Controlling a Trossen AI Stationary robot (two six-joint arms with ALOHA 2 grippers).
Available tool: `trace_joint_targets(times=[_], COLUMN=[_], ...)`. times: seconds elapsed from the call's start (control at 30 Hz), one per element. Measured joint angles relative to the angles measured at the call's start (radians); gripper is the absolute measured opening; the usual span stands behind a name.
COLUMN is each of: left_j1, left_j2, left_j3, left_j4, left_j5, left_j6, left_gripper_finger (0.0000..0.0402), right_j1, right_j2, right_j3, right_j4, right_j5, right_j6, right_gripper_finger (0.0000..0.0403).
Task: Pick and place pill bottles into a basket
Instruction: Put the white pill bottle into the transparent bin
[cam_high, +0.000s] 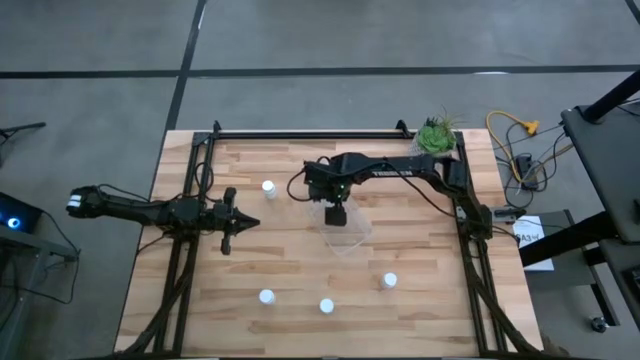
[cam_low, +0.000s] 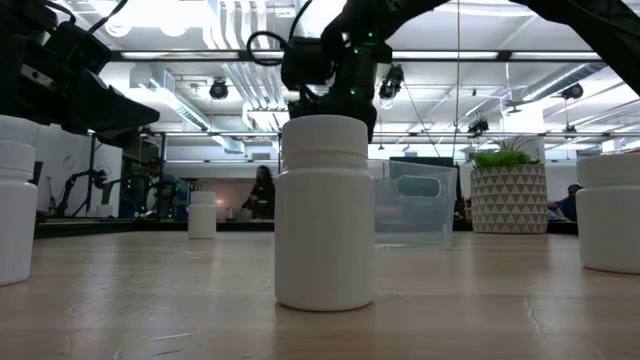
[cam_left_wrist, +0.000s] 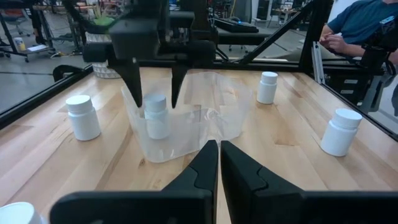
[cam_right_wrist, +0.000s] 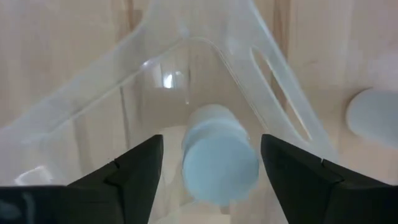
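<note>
Inside the clear basket (cam_left_wrist: 186, 134) stands a white (capped) pill bottle (cam_left_wrist: 156, 116).

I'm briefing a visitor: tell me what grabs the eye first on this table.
Mid-table, the right pincer hangs open over the clear basket, with one pill bottle standing inside, between its fingers. Five more white bottles dot the wood: one to the basket's left, one behind it, three along the near edge. The left pincer waits shut to the left, and a green plant marks the far right corner.
</note>
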Motion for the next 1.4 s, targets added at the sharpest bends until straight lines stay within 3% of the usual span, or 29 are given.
trace_joint_targets(times=[0.6,1.0,1.4], left_j1=[0.000,0.000,0.000], left_j2=[0.000,0.000,0.000], left_j3=[0.000,0.000,0.000], left_j4=[0.000,0.000,0.000], left_j5=[0.000,0.007,0.006], left_j6=[0.000,0.000,0.000], left_gripper_finger=[0.0000,0.0000,0.0000], right_j1=[-0.045,-0.143,-0.227], right_j2=[-0.006,-0.007,-0.006], right_j3=[0.399,0.362,0.293], right_j4=[-0.292,-0.394,-0.235], right_j5=[0.010,0.008,0.005], right_j6=[-0.088,-0.088,-0.170], right_gripper_finger=[0.0245,0.0244,0.0244])
